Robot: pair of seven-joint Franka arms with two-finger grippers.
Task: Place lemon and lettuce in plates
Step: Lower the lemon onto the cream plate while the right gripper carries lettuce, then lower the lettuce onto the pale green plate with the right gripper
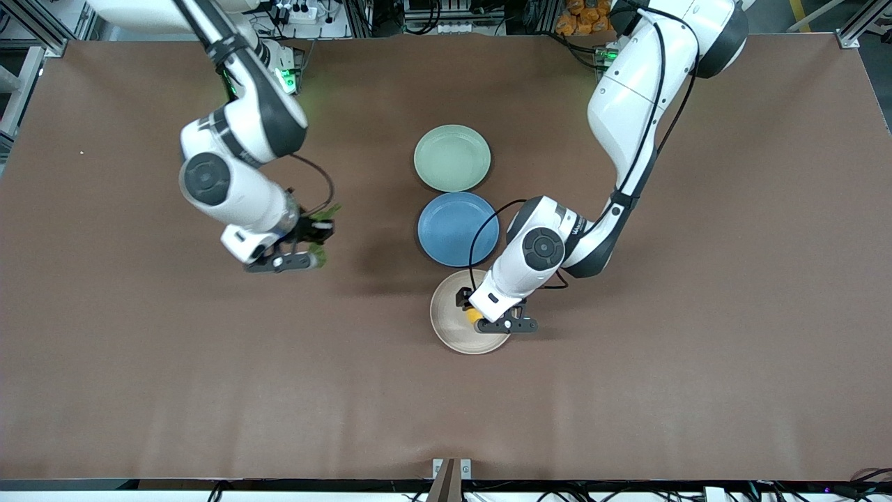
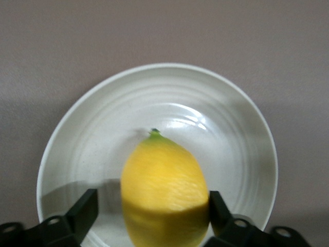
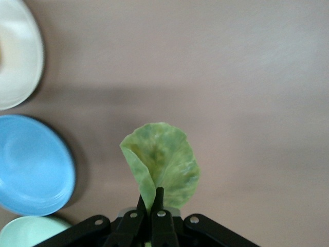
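Observation:
The yellow lemon (image 1: 473,315) is in the beige plate (image 1: 449,328), between the fingers of my left gripper (image 1: 482,319). In the left wrist view the lemon (image 2: 164,180) stands between the open jaws of the left gripper (image 2: 151,201). One finger (image 2: 86,206) is clear of it and the other is at its side. My right gripper (image 1: 315,240) is shut on the green lettuce (image 1: 326,211) and holds it above bare table toward the right arm's end. The leaf (image 3: 163,159) sticks up from the right gripper (image 3: 152,198). The mint green plate (image 1: 452,157) is empty.
A blue plate (image 1: 456,229) lies between the mint and the beige plates, also empty. All three plates form a line down the table's middle. The right wrist view shows the beige (image 3: 15,56), blue (image 3: 31,164) and mint (image 3: 28,230) plates off to one side.

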